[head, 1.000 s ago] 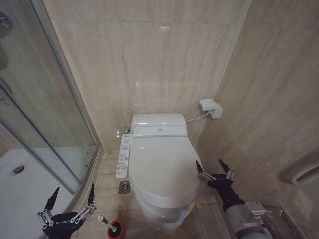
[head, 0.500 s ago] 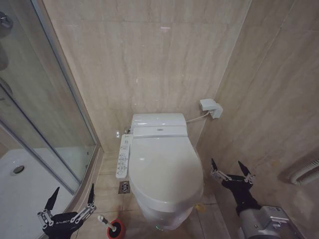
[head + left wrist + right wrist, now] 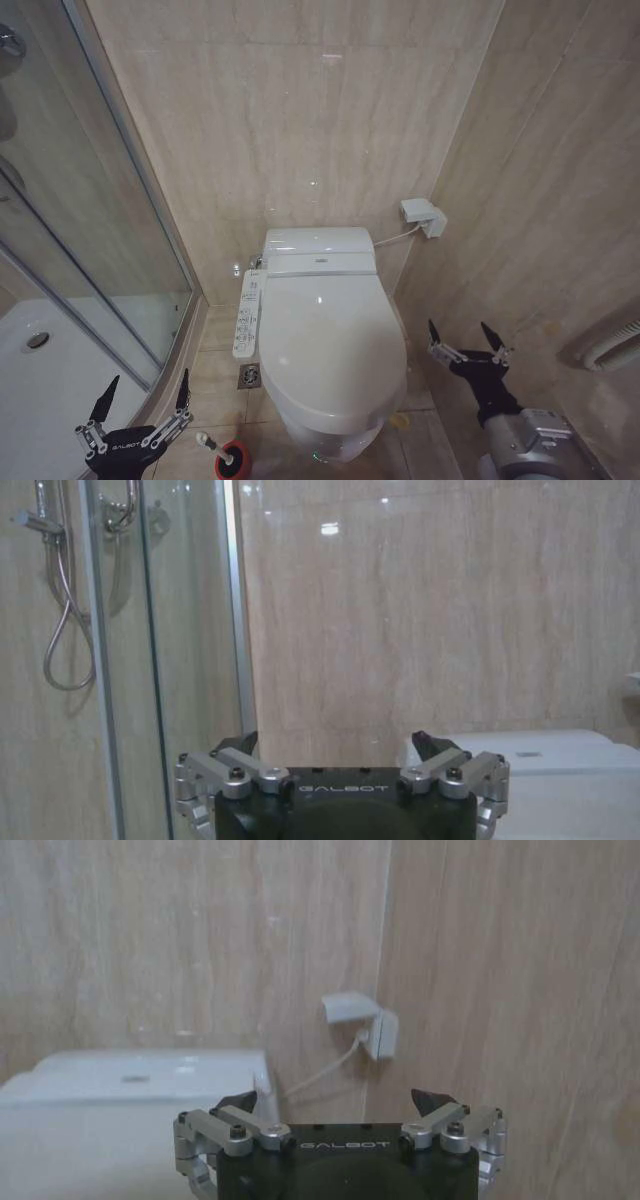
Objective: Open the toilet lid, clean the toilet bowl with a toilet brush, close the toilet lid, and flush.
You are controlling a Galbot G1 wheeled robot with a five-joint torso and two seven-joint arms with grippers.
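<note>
Toilet lid (image 3: 325, 340): down flat over the toilet, glossy white, closed; its front curve faces the robot.
Toilet bowl: covered by the closed lid, so its inside cannot be seen.
Toilet brush (image 3: 212, 446): stands tilted in a red holder (image 3: 235, 462) on the floor, just to the left of the toilet's front, with its white handle leaning toward the left gripper.
Left gripper (image 3: 143, 392): low at the left, near the shower's glass door (image 3: 90, 250), fingers spread wide apart, holding nothing; apart from the brush.
Right gripper (image 3: 466, 338): to the right of the toilet, between the lid's edge and the side wall (image 3: 560, 200), fingers spread apart and pointing up, empty, not touching the lid.
Control panel (image 3: 247, 312): long white strip of buttons along the toilet's left side.
Wall box (image 3: 423, 216): small white unit in the corner, with a cable running to the toilet's back.
Floor drain (image 3: 249, 376): set in the tiles left of the toilet base.
</note>
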